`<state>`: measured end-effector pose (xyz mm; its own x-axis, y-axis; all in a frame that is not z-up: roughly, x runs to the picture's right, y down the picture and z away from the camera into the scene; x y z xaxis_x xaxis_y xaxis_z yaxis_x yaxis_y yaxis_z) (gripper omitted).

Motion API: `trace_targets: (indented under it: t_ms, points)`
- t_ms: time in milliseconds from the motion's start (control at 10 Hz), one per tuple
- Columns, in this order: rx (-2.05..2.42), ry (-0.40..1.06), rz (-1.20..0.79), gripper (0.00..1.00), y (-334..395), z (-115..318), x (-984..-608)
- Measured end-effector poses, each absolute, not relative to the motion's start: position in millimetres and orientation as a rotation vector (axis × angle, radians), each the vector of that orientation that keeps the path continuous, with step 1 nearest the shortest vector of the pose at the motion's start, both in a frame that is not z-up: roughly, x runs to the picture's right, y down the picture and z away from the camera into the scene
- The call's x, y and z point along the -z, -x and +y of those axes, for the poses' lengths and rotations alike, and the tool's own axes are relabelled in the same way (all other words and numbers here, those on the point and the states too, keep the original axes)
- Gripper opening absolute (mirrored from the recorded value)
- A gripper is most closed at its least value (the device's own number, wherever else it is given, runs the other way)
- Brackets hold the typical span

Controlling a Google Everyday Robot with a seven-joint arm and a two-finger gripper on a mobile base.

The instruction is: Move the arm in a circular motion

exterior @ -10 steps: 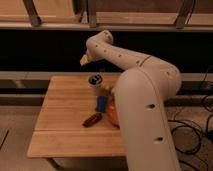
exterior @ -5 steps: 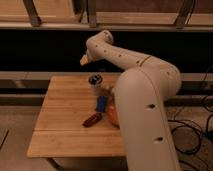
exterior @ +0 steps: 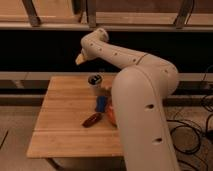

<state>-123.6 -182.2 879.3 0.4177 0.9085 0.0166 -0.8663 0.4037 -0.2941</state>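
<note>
Since the arm point(exterior: 145, 85) has barely moved, its gripper point(exterior: 80, 59) (open or closed, I cannot tell) hovers above the table's point(exterior: 60, 130) far edge, though it is now moving.

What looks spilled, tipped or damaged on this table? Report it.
Nothing stands out. The small cup stands upright on the wooden table, no spill shows, and the arm holds its gripper above the table's far edge.

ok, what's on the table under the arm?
Cup, blue item, brown item; an orange thing mostly covered by the arm. Gripper hangs toward the table's far edge.
</note>
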Motion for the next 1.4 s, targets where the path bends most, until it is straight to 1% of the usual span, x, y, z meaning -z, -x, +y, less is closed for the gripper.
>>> trace_targets:
  t_ms: [100, 200, 400, 600, 700, 900, 1100, 1200, 1400]
  points:
    - [-1.043, 0.23, -0.187, 0.78, 167, -157, -837]
    - [-1.037, 0.233, -0.181, 0.78, 178, -136, -822]
    - [-1.071, 0.255, -0.166, 0.78, 179, -103, -810]
    - [-1.134, 0.306, -0.158, 0.78, 180, -63, -799]
    - [-1.162, 0.327, -0.155, 0.78, 176, -50, -796]
    - [-1.243, 0.355, -0.116, 0.78, 146, -24, -795]
    - [-1.329, 0.334, -0.055, 0.78, 97, -12, -794]
    - [-1.366, 0.298, -0.031, 0.78, 68, -19, -794]
    - [-1.404, 0.195, -0.015, 0.78, 17, -59, -789]
